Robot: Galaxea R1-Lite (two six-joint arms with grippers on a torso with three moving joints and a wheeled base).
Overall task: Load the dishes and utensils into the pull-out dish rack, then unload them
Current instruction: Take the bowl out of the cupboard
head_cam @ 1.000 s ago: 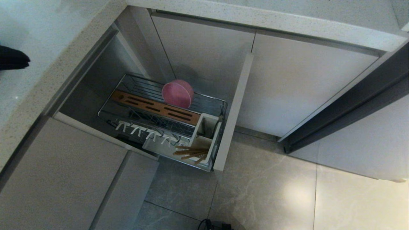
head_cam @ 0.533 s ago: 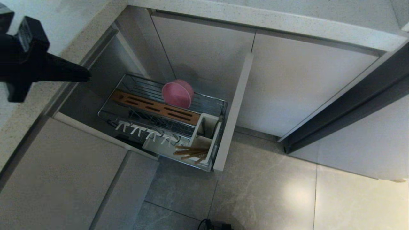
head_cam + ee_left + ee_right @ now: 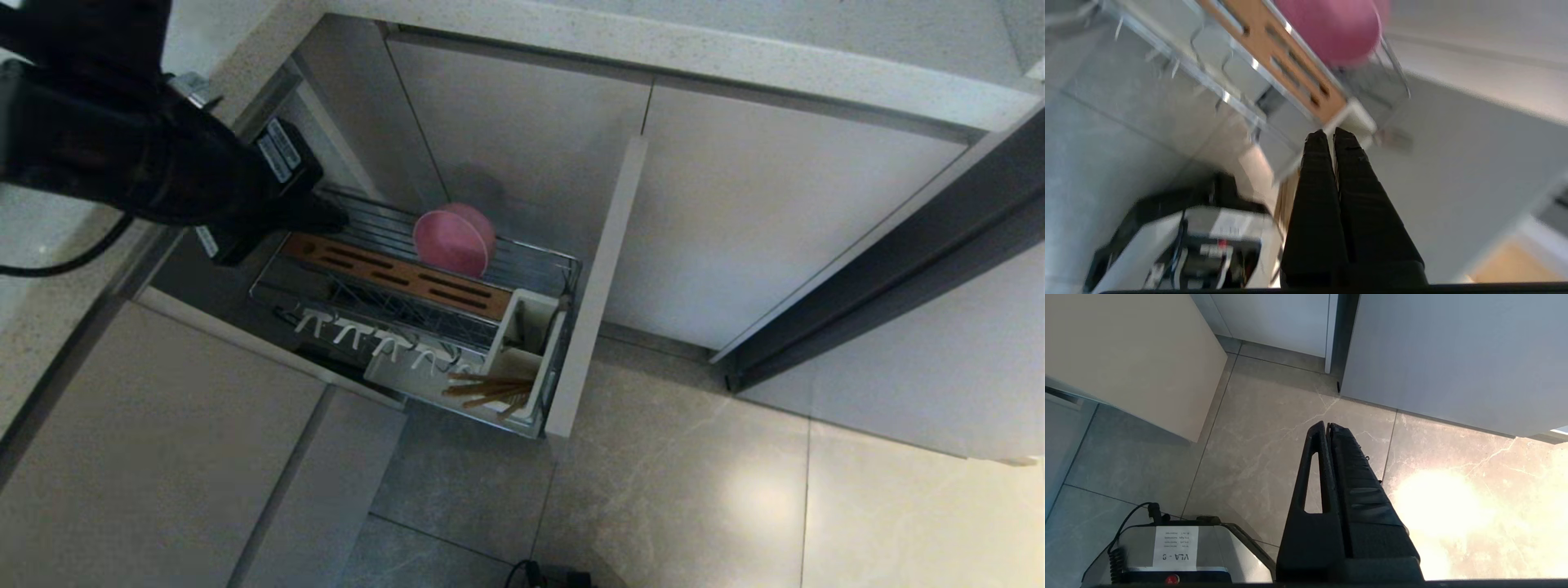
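Left wrist view gives me the left gripper (image 3: pixel 1330 134) pinched shut on nothing, its tips just short of the pull-out dish rack (image 3: pixel 563 269). Right beyond the tips sits the slotted wooden strip (image 3: pixel 1282 61), and past that the pink bowl (image 3: pixel 1337 30) rests on edge against the rack wires. On the head camera the chopsticks (image 3: pixel 488 390) stand in the white caddy (image 3: pixel 531 327) at the rack's front end, well away from the claw. My right gripper (image 3: pixel 1327 430) hangs parked over the floor tiles (image 3: pixel 1257 445), fingers pressed together, empty.
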